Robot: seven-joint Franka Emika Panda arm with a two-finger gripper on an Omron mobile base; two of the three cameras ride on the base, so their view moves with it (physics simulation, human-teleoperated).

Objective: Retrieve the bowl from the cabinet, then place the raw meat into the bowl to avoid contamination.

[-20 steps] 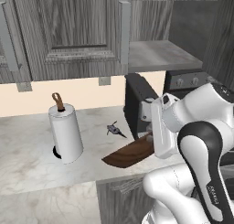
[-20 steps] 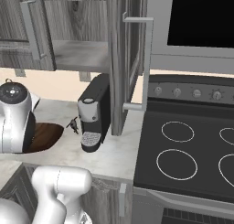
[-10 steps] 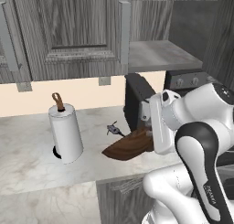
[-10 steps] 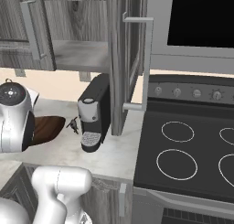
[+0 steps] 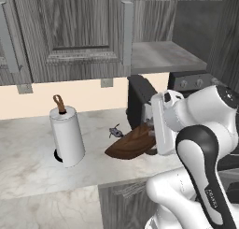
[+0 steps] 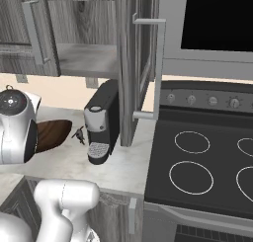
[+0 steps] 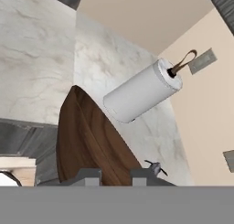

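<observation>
Change since the earlier frame: the bowl (image 5: pixel 132 143) has risen and shifted a little toward the coffee machine (image 6: pixel 102 120); a second ago its low edge sat lower, nearer the counter's front. The arm has drawn slightly back with it.

Bowl: dark-brown wood, wide and shallow, tilted, one edge low over the marble counter (image 5: pixel 37 153), the opposite rim up at the gripper (image 7: pixel 114 174). It lies just in front of the coffee machine, on the paper-towel side. In the right base view it (image 6: pixel 51 134) shows beside the machine's lower front, partly behind the white arm.

Gripper: clenched on the bowl's rim; in the hand view the two dark finger tips (image 7: pixel 89 175) sit close together at the near edge of the bowl (image 7: pixel 87 141).

Raw meat (image 5: pixel 115 131): tiny dark lump on the counter, beside the coffee machine's base and just behind the bowl, not in it. Seen also at (image 6: pixel 78 135) and (image 7: pixel 154 166).

Cabinet (image 5: pixel 79 34): above the coffee machine; grey wood-grain, one door swung open (image 6: pixel 136 63), bare grey shelf (image 5: pixel 161 55) exposed.

Paper-towel roll (image 5: pixel 67 134): upright on its holder, well apart from the coffee machine, beyond the bowl.

Stove (image 6: pixel 207 162): adjoining the counter on the coffee machine's far side.
</observation>
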